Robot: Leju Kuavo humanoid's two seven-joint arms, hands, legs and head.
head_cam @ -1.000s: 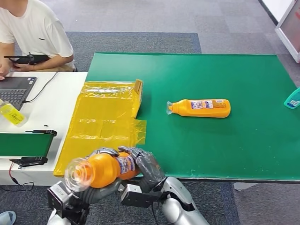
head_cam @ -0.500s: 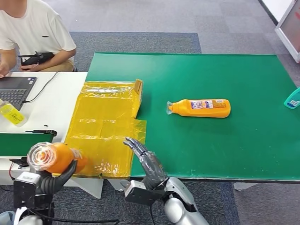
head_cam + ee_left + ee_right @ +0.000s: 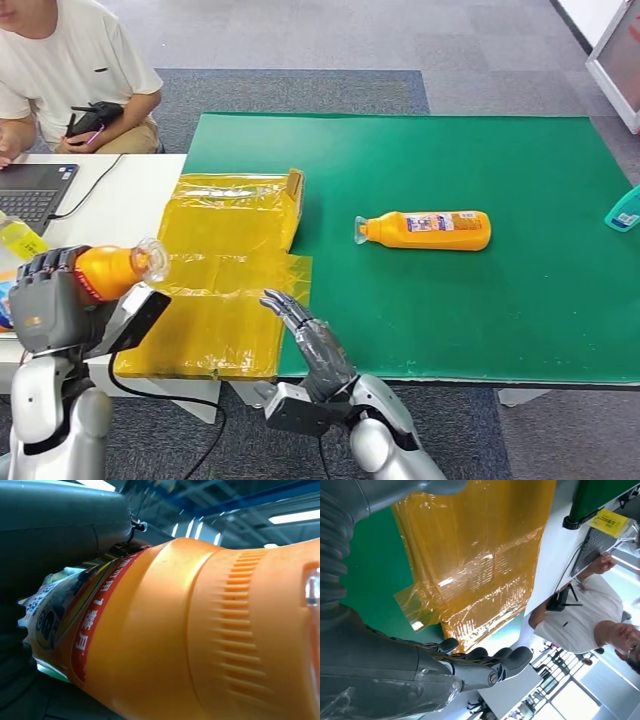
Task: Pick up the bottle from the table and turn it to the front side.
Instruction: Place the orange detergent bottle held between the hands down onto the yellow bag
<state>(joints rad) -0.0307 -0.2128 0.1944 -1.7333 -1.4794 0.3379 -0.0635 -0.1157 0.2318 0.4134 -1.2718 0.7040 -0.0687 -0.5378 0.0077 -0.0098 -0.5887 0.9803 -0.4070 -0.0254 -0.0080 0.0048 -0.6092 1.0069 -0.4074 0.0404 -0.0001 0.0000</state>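
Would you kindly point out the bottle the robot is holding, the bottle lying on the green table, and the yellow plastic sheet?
held bottle (image 3: pixel 109 271), head view, on its orange shoulder.
lying bottle (image 3: pixel 430 230), head view, on its label.
yellow plastic sheet (image 3: pixel 219 270), head view, on its middle.

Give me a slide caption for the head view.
Left robot hand holds an orange bottle; right robot hand open; second bottle lies on the green table.

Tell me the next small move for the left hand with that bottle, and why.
Probably roll the wrist until the label faces forward. The left hand grips the bottle off the table, cap pointing toward the yellow bag, and the left wrist view shows the label wrapped round to one side. The right hand is free, fingers apart.
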